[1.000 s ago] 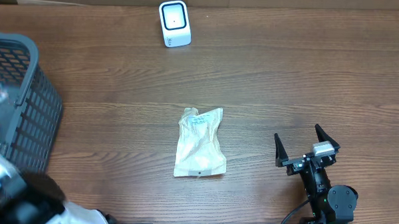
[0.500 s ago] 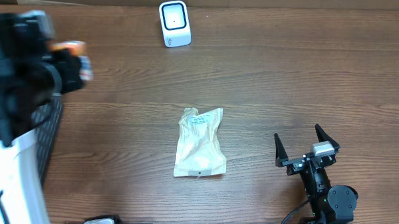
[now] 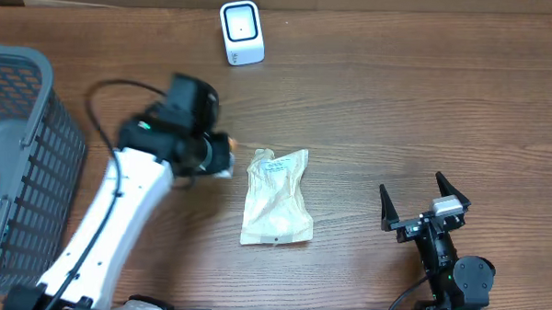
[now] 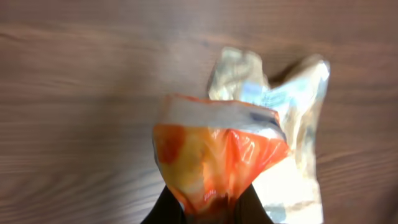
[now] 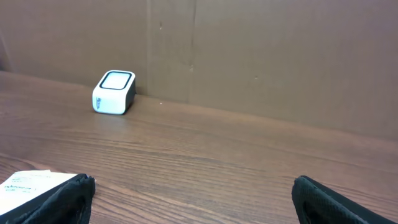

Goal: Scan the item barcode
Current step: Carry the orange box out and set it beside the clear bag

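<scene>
table (image 3: pixel 425 105): dark wood grain | backdrop (image 5: pixel 280 56): brown panels, possibly cardboard | light: even

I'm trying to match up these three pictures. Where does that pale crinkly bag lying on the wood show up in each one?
Overhead: the pale bag lies flat near the picture's centre.
Left wrist: right of centre, partly hidden behind the orange packet.
Right wrist: only its white-labelled end shows, in the bottom left corner.
Shared landmark: the white scanner, also seen from the right wrist; the left wrist view misses it.
</scene>
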### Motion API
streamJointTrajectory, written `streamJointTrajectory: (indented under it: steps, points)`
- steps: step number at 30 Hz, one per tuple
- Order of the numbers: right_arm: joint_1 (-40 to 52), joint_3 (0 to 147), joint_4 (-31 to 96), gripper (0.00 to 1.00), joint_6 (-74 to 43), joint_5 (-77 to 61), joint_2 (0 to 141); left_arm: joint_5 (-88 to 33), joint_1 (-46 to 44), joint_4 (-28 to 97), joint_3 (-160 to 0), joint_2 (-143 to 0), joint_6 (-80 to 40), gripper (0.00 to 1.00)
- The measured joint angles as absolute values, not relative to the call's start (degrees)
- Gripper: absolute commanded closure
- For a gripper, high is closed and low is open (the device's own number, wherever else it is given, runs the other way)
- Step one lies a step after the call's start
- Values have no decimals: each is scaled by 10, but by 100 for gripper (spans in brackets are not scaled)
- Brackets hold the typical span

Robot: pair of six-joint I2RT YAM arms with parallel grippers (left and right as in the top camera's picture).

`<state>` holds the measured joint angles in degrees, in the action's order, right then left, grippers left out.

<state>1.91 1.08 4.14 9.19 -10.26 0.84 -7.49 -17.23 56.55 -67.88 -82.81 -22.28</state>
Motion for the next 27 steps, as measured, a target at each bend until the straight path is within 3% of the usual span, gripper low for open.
streamJointTrajectory:
  steps: [5, 8, 12, 14, 20, 27]
  points:
    - [19, 11, 41, 0, 92, -103, 8, -71, -196, 484, -578, -830, -257, 96]
    - [19, 11, 41, 0, 92, -102, 8, -67, -196, 429, -535, -834, -271, 89]
    - [19, 11, 41, 0, 92, -103, 8, -74, -196, 384, -501, -843, -280, 48]
    - [19, 11, 41, 0, 92, -103, 8, -82, -196, 373, -496, -851, -284, 37]
    - [19, 11, 41, 0, 92, -103, 8, -95, -196, 367, -496, -859, -288, 34]
    - [19, 11, 41, 0, 92, -102, 8, -92, -196, 475, -618, -863, -262, 28]
